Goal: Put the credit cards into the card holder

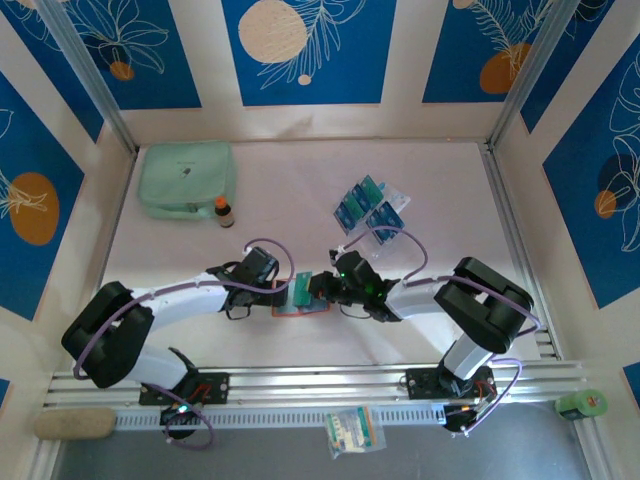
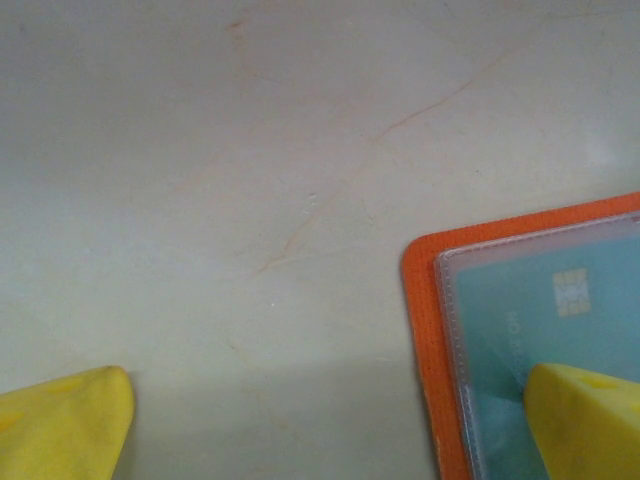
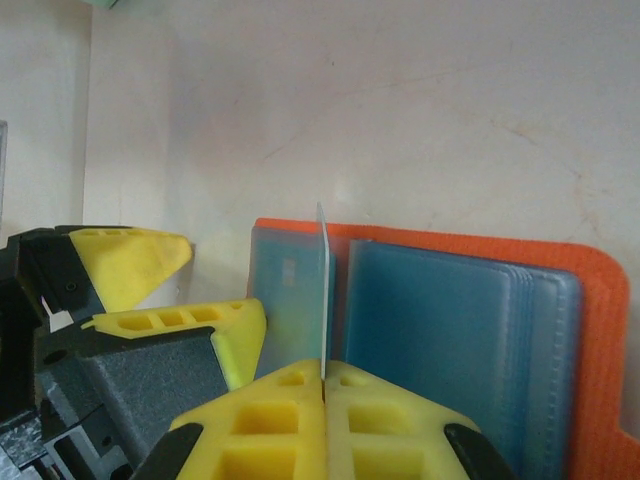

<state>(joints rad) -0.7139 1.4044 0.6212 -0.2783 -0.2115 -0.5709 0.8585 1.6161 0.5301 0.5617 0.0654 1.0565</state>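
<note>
The card holder (image 1: 300, 306) lies open on the table between my two grippers, orange with pale blue pockets (image 3: 450, 340). My right gripper (image 3: 323, 385) is shut on a credit card (image 3: 323, 290), which stands edge-on over the fold of the holder (image 3: 600, 330). From above this card (image 1: 302, 289) looks green. My left gripper (image 2: 325, 430) is open, and one yellow fingertip (image 2: 590, 420) rests on the holder's left pocket. Inside that clear pocket sits a teal card (image 2: 560, 310) with a chip. Several more credit cards (image 1: 370, 205) stand in a clear rack at the back right.
A mint-green zip pouch (image 1: 185, 178) and a small brown bottle (image 1: 222, 212) stand at the back left. A sachet packet (image 1: 353, 430), a beige sponge (image 1: 75, 423) and a green roll (image 1: 582, 404) lie beyond the front rail. Walls enclose the table on three sides.
</note>
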